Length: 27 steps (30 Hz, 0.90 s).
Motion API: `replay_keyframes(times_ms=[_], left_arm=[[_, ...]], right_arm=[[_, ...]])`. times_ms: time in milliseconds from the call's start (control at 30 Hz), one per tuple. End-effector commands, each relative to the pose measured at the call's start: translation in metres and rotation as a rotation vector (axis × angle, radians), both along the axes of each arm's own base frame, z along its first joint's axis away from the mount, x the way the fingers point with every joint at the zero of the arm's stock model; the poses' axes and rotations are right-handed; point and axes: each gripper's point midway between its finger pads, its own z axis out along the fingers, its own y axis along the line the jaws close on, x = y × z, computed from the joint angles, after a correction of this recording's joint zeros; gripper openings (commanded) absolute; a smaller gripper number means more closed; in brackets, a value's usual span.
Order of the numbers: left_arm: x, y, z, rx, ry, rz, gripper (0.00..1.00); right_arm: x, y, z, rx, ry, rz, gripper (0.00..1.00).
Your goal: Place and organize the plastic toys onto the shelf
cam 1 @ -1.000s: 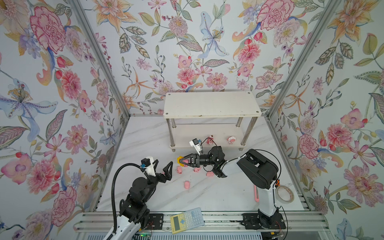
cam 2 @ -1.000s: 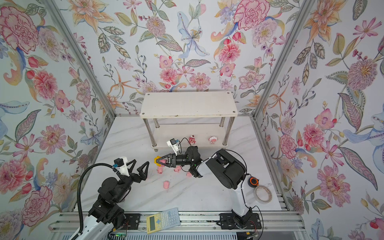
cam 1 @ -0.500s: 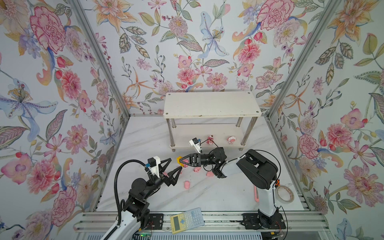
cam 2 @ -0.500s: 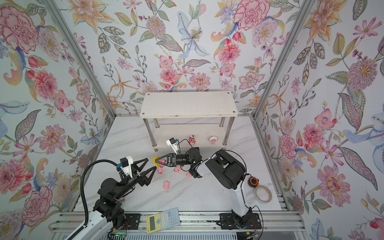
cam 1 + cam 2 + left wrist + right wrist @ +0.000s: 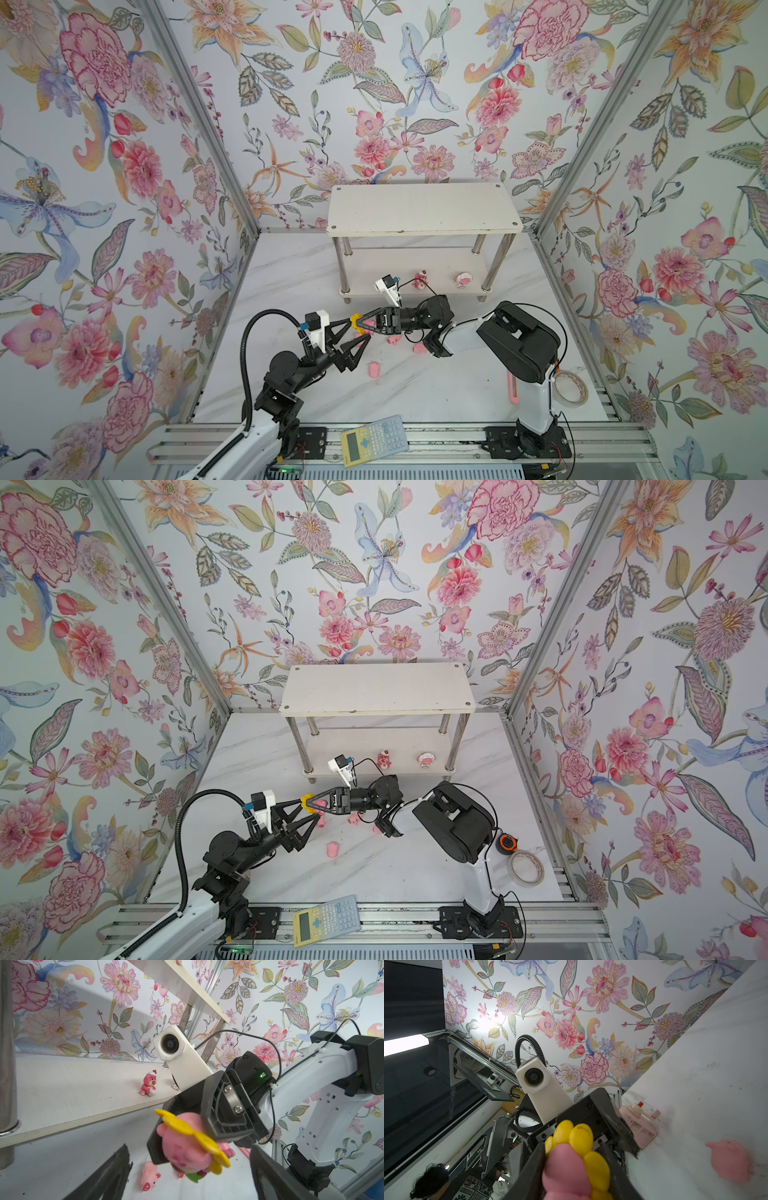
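- Apparently a hand-over: the right fingers (image 5: 365,327) are clamped narrowly on the yellow-maned pink toy (image 5: 185,1147). It is held in the air above the desk (image 5: 415,395), just in front of the lower tier of the shelf (image 5: 424,210), near the left front leg.
- The left fingers (image 5: 311,809) stand wide, one on each side of the toy, and no contact with it is visible.
- The toy's long axis lies roughly level, in line with the right fingers. Its yellow mane end points away from the right wrist, toward the left arm.
- To do this well, I judge the left fingers should close on the pink body rather than the thin petals, which could slip. The right fingers should let go only once that hold is firm.
- On the lower tier stand the dark pink bear (image 5: 149,1084) and, well apart, the round pink-and-white toy (image 5: 462,279). Pink pigs (image 5: 374,369) lie on the desk below.
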Motion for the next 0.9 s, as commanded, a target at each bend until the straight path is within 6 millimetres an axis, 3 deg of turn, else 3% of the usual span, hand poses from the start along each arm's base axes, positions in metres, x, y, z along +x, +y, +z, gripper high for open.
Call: replay_keyframes(times_ms=[0, 200, 233, 333, 400, 633, 867], left_arm=[[-0.004, -0.004, 0.028, -0.026, -0.097, -0.021, 0.8], [-0.002, -0.009, 0.036, -0.022, -0.114, -0.034, 0.67], [-0.001, -0.01, 0.035, -0.018, -0.106, -0.036, 0.69], [0.0, -0.016, 0.032, -0.009, -0.096, -0.052, 0.88], [0.001, -0.02, 0.034, -0.006, -0.096, -0.059, 0.92], [0.01, -0.019, 0.032, 0.037, -0.093, -0.012, 0.88], [0.035, 0.003, 0.038, 0.149, -0.082, 0.186, 0.86]], right_arm=[[-0.01, -0.004, 0.03, 0.072, -0.058, 0.017, 0.12], [-0.015, -0.005, 0.036, 0.082, -0.06, 0.022, 0.12], [-0.017, -0.005, 0.037, 0.083, -0.061, 0.023, 0.12], [-0.02, -0.004, 0.042, 0.095, -0.07, 0.024, 0.12], [-0.022, -0.004, 0.042, 0.096, -0.073, 0.026, 0.12], [-0.032, 0.001, 0.035, 0.082, -0.084, 0.037, 0.11], [-0.042, 0.007, 0.028, 0.041, -0.104, 0.045, 0.11]])
